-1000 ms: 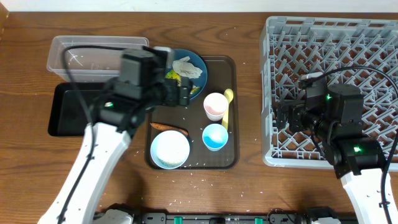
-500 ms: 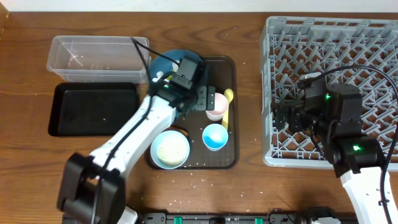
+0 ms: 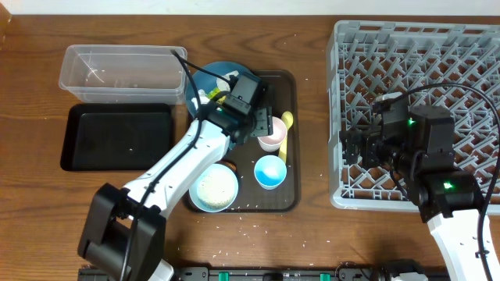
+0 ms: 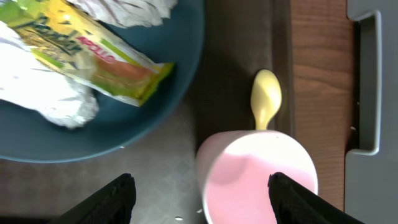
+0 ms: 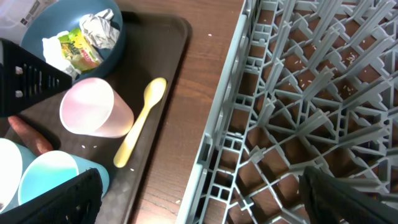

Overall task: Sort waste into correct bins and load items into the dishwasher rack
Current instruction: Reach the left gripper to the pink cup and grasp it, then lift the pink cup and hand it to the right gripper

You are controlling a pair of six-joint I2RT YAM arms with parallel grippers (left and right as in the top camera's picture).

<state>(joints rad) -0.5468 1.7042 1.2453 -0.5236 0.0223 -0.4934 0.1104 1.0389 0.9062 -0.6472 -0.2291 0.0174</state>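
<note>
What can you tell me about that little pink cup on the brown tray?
The small pale-pink cup is smooth, plastic-looking and tapered, with a round rim. It stands upright, mouth up, and looks empty. It sits on the dark-brown serving tray, beside the dark-blue round plate, with the slim yellow plastic spoon close alongside; whether they touch is unclear. The left gripper hangs open above it, not gripping it.

Pink cup [image 4: 258, 177], yellow spoon [image 4: 266, 96], dark-blue plate [image 4: 146, 124], grey lattice rack [image 3: 338, 94].
</note>
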